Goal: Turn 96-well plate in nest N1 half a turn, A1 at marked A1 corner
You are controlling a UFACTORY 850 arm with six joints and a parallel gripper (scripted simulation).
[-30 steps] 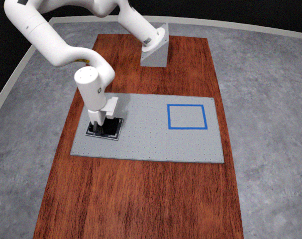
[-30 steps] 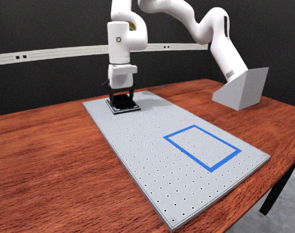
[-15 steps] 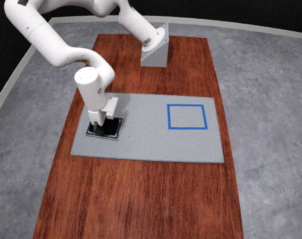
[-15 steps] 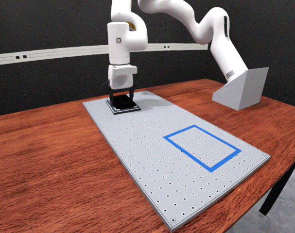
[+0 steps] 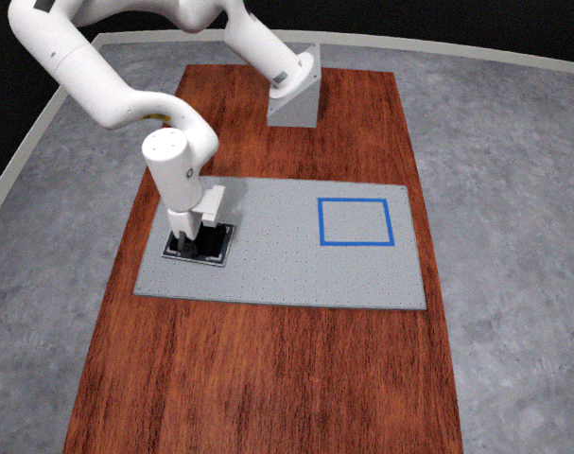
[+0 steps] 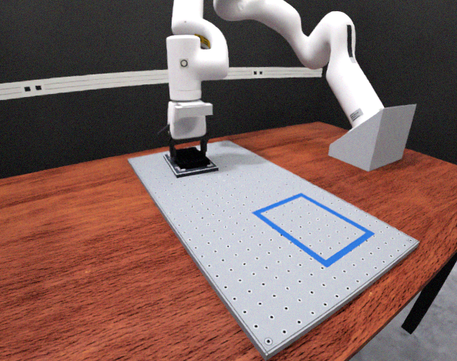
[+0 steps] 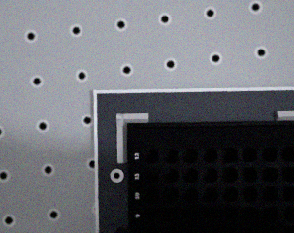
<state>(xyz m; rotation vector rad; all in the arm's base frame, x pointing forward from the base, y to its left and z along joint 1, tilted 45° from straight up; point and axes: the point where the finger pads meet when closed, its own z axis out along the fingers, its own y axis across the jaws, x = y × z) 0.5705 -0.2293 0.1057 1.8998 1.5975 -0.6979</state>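
The black 96-well plate (image 5: 204,241) sits over the dark plate nest (image 5: 197,246) at the left end of the grey perforated board (image 5: 282,244). In the exterior view the plate (image 6: 190,157) stands between the two fingers of my gripper (image 6: 188,149), which is shut on its sides. In the wrist view the plate (image 7: 214,180) fills the lower right, with small white row numbers on its left edge. It lies inside the nest's grey corner locator (image 7: 127,131) and beside a white ring mark (image 7: 116,175). I cannot tell whether the plate rests on the nest or is just above it.
A blue outlined rectangle (image 5: 355,221) is marked on the right part of the board. The arm's grey base block (image 5: 294,93) stands at the far end of the wooden table.
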